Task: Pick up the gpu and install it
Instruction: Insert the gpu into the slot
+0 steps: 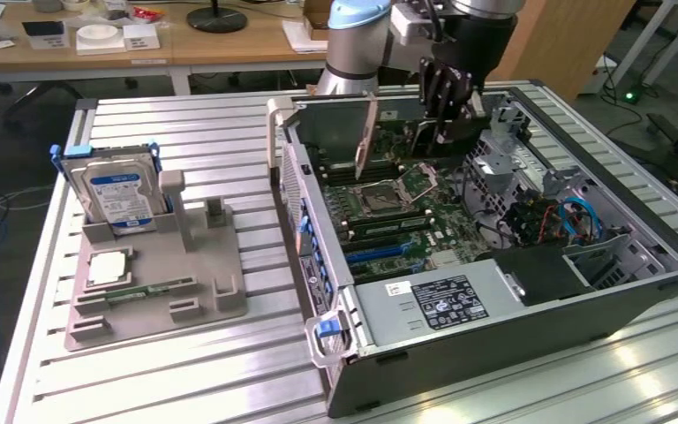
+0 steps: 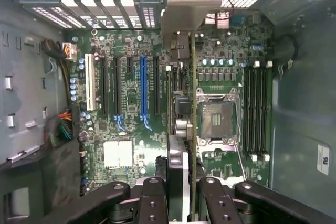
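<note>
The fingers [image 2: 210, 203] pinch the gpu [image 2: 192, 129] edge-on inside the open computer case [image 1: 621, 291], between a blue slot [image 2: 142, 93] and the CPU socket [image 2: 216, 119]. The exterior view adds a hard drive [image 1: 121, 194] standing on the desk [image 1: 198, 371], towards that view's left.

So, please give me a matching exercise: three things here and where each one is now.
Things:
1. thin dark gpu card with pale metal bracket
2. thick silver hard drive with blue label
3. small narrow green memory stick

Places:
A. lying flat on the grey holder
B. gripped in the black pincer
C. standing upright in the holder

Pairs: 1-B, 2-C, 3-A
</note>
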